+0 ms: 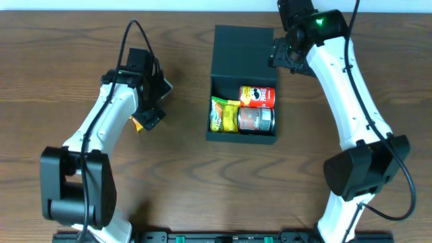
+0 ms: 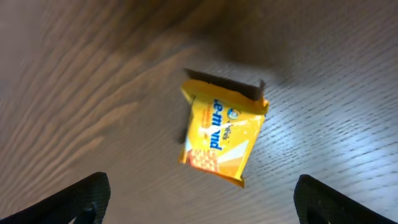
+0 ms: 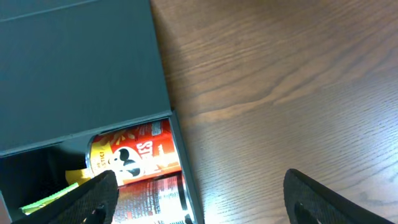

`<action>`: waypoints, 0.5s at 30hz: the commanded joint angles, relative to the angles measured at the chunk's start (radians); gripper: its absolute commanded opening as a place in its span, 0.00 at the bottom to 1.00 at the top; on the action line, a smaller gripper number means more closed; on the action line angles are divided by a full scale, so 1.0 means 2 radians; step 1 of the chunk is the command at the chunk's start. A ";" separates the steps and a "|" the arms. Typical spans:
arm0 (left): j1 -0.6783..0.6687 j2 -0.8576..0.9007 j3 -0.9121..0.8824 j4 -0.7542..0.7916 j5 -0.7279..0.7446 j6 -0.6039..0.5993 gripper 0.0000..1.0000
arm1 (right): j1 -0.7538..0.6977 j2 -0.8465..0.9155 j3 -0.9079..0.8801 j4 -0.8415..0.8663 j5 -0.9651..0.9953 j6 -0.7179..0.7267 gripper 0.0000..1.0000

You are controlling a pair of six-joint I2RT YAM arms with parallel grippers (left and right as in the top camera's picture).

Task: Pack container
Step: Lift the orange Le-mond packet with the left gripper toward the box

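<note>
The brown wooden worktop (image 1: 182, 169) carries everything. The container (image 1: 241, 137) sits on it slightly right of middle. It is a dark teal-green square box, and its flat lid (image 1: 243, 50) is thrown open on the far side, so the inside is in plain view.

The white right arm (image 1: 344, 88) reaches in from the near right of the container towards its far right corner. The left arm (image 1: 101, 128) rises from the near left, and its wrist ends well apart from the container, level with the open box.

The right pincer (image 3: 208, 199) hangs over the container's right-hand edge, where the lid meets the box. Its fingers (image 3: 93, 199) are spread wide and grip nothing. In its wrist view the lid, the right wall and bare wood beside the container all show between the fingers.

The left pincer (image 2: 202, 202) is also spread wide and holds nothing. It is out to the left of the container.

Inside the container, a red can (image 1: 257, 96) lies on its side against the right wall, at the end nearest the lid. A grey can (image 1: 256, 120) lies just beside it, towards the container's near wall. A green packet (image 1: 224, 115) is tucked against the left wall, with a yellow one between it and the cans.

A yellow packet (image 2: 224, 134) lies on the worktop, well to the left of the container. It is under the left pincer, framed between the two fingers and touching neither. From overhead only a corner of it shows past the wrist.
</note>
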State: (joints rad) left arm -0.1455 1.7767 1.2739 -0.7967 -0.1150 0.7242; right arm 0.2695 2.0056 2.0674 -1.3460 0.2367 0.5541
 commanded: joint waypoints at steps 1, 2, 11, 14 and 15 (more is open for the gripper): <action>0.003 0.029 -0.002 0.000 0.010 0.034 0.95 | -0.004 0.000 0.010 0.000 0.014 -0.011 0.86; 0.003 0.038 -0.002 0.000 0.018 0.034 0.95 | -0.004 0.000 0.010 0.001 0.014 -0.017 0.86; 0.005 0.097 -0.002 0.012 0.037 0.034 0.95 | -0.004 0.000 0.010 0.001 0.015 -0.037 0.88; 0.007 0.106 -0.002 0.014 0.037 0.032 0.95 | -0.004 0.000 0.010 -0.001 0.015 -0.037 0.88; 0.008 0.107 -0.002 0.014 0.035 0.032 0.96 | -0.004 0.000 0.010 -0.001 0.015 -0.037 0.88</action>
State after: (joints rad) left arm -0.1417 1.9667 1.2739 -0.7689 -0.0551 0.7795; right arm 0.2695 2.0056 2.0674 -1.3449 0.2440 0.4973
